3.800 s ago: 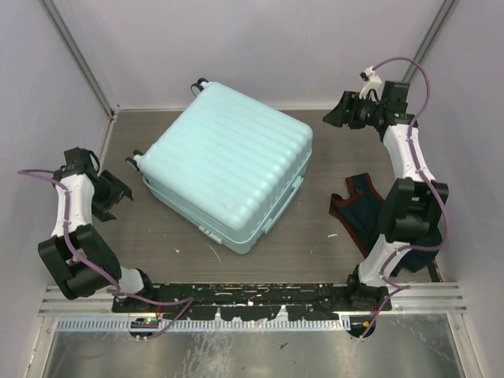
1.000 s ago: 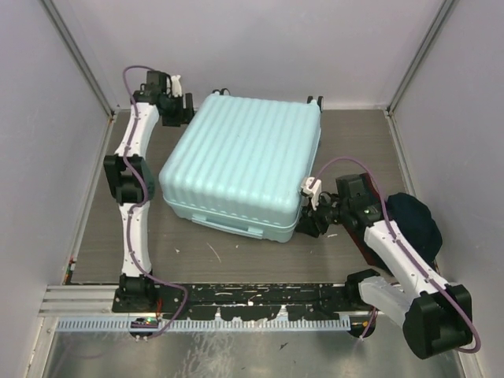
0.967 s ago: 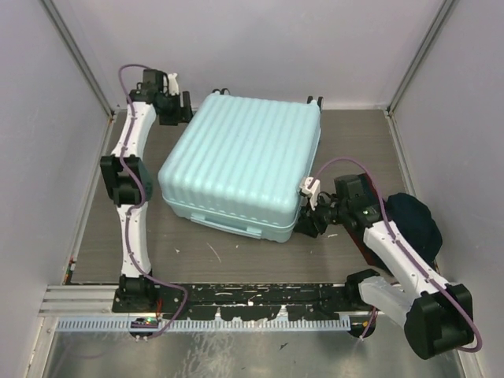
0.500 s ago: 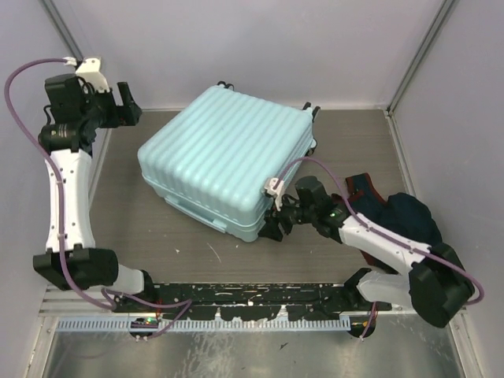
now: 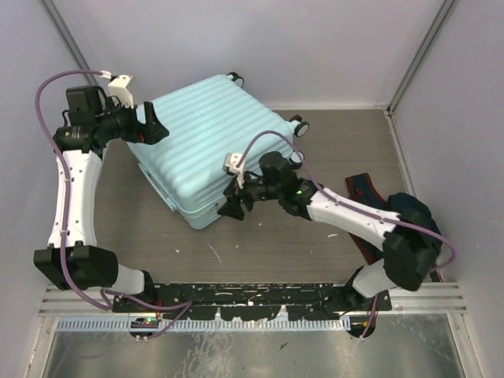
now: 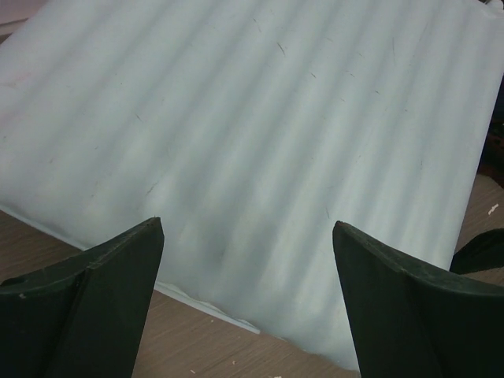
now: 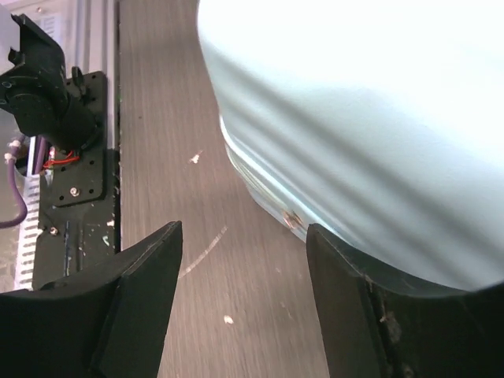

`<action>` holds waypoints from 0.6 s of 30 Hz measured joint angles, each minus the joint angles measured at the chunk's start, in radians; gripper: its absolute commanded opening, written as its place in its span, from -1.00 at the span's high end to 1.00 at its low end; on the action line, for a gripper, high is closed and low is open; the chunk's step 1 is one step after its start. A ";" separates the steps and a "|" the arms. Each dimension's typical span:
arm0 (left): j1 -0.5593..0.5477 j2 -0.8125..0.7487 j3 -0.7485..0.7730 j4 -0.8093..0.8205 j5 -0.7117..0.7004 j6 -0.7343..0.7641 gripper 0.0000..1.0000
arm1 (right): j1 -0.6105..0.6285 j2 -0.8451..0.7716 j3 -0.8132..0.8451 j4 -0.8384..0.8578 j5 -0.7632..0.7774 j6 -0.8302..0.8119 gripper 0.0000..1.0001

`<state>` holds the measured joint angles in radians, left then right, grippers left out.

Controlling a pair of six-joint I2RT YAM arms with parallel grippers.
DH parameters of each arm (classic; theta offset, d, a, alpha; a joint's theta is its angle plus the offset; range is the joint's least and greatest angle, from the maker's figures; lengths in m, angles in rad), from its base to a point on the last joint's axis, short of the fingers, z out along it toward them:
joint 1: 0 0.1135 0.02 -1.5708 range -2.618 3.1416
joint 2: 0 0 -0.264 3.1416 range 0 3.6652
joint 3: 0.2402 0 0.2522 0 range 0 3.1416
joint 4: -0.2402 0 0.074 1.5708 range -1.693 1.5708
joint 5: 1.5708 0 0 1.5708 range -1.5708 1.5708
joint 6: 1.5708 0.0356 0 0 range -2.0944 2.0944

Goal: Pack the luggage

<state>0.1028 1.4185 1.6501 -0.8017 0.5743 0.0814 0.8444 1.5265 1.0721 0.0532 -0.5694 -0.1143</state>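
Toward the back left of the table point(image 5: 157, 236) we've got the luggage point(image 5: 206, 146) lying flat and closed, ribbed mint shell facing up. It sits at an angle, so one corner points toward the near edge. A couple of its small dark wheels point(image 5: 299, 126) stick out on the far right side.

The left gripper point(image 5: 153, 126) is up at the far-left corner of the case, hanging just above the shell. From the left wrist camera, its two dark fingers point(image 6: 94, 307) are spread wide with nothing between them. We only see the pale ribbed surface filling the gap, plus a strip of table below the case's edge.

The right gripper point(image 5: 231, 209) is reaching across to the near corner of the case, well above the tabletop. In the right wrist view its fingers point(image 7: 142, 291) are also spread apart, and the rounded lower edge of the shell runs across the gap above the grey wood. We honestly can't tell whether a fingertip is touching the shell or sitting just beside it, because the overhead angle hides that.

Off to the right, partly under the right arm, there's a heap of dark clothes point(image 5: 409, 209) with a navy, red-trimmed piece point(image 5: 364, 189), well apart from the case.
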 measured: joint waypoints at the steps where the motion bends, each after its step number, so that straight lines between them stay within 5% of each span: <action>1: -0.002 0.003 0.002 -0.004 0.010 0.010 -0.78 | -0.021 -0.043 -0.024 0.004 -0.004 -0.002 -0.41; 9: -0.065 0.000 -0.003 -0.023 0.047 0.098 -0.79 | -0.418 -0.354 -0.188 -0.067 -0.056 -0.019 -0.48; 18: -0.079 -0.021 -0.079 0.008 0.018 0.081 -0.85 | -0.783 -0.196 -0.008 -0.256 -0.131 0.088 -0.83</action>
<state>0.0238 1.3972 1.5707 -0.7933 0.5919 0.1627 0.0616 1.3300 1.0645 -0.2031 -0.7006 -0.0261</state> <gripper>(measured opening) 0.911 0.877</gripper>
